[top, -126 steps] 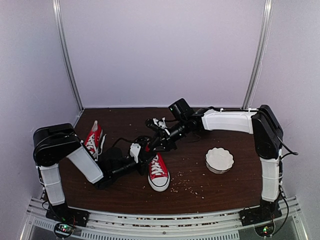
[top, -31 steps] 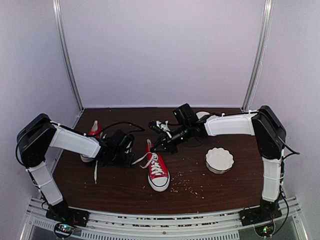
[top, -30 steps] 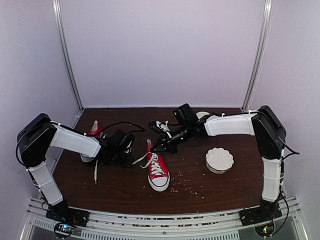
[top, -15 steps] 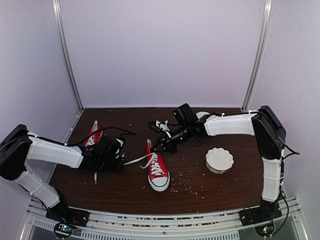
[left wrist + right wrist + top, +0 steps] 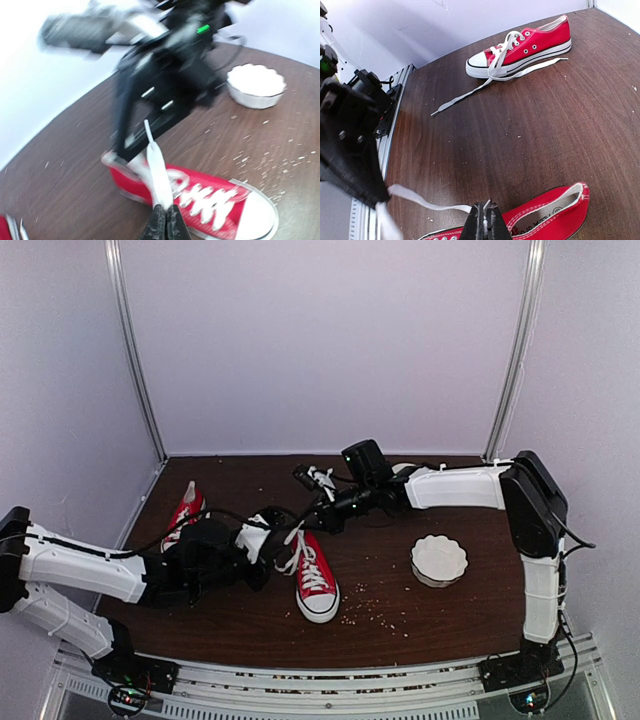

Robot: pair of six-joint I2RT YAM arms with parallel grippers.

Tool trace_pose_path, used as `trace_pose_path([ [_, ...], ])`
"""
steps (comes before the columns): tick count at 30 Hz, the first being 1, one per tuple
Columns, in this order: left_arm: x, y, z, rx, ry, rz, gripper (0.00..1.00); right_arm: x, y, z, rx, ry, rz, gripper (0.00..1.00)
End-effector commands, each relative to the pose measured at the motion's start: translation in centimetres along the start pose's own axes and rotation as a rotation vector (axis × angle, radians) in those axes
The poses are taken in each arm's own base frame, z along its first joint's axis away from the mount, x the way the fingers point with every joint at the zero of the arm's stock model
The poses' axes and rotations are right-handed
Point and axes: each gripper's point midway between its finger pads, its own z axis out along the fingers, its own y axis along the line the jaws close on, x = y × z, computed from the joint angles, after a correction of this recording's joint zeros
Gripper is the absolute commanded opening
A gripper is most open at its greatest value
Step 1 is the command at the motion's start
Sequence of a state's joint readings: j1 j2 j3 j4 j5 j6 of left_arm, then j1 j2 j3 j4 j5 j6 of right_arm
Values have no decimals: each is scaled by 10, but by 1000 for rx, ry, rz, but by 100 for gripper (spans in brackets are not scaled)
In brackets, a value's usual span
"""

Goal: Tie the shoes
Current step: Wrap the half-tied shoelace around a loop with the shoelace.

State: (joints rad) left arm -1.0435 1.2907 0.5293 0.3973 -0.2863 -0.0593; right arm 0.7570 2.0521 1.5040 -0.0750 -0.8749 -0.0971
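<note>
Looks like we're early in tying the first shoe (image 5: 318, 585), the one at the centre of the top view, toe toward the bottom edge. The left gripper (image 5: 164, 222) has its jaws pressed together on a white lace (image 5: 156, 165), which runs up the frame to the tip of the other arm. The right gripper (image 5: 483, 220) is also pinched shut on a lace strand (image 5: 427, 201) that stretches off left toward the left arm's dark body. So I'd say a stretch of lace is strung between the two, just above the shoe's heel end.

Next up, I reckon one arm has to carry its end across the other and pull it snug without dragging the shoe over the table (image 5: 240, 625).

Hard to call:
- whether that's one strand or two ends crossing
- any knot at the eyelets, since the left wrist view is smeared with blur
- the fingertips in the top view, buried under the arms

The second shoe (image 5: 525, 45) sits at the left of the top view, lace trailing loose, so not started. A bowl (image 5: 439, 560) is off to the right.
</note>
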Motion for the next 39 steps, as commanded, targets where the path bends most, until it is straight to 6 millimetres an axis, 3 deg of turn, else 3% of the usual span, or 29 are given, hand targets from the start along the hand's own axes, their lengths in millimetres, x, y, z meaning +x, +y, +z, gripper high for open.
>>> trace_pose_path([
  [1,-70,-40,9,130,-220,109,0,-10,-7,5,28,-29,23,0],
  [8,-108,-64,28,176,-311,186,0,-2,-5,5,12,-13,27,0],
  [13,-126,-107,43,282,-353,308,0,-2,-4,5,-4,-10,14,0],
  [18,-121,-121,69,287,-350,366,0,1,-3,5,-21,-4,7,0],
  [24,-92,-128,101,272,-269,419,0,7,-3,5,-25,16,-3,0],
  [28,-84,-120,110,230,-235,402,0,8,-2,4,-26,20,-7,0],
  [33,-73,-85,124,115,-179,305,0,8,-1,5,-32,20,-11,0],
  [39,-57,-97,130,202,-124,315,0,10,-2,6,-34,28,-15,0],
])
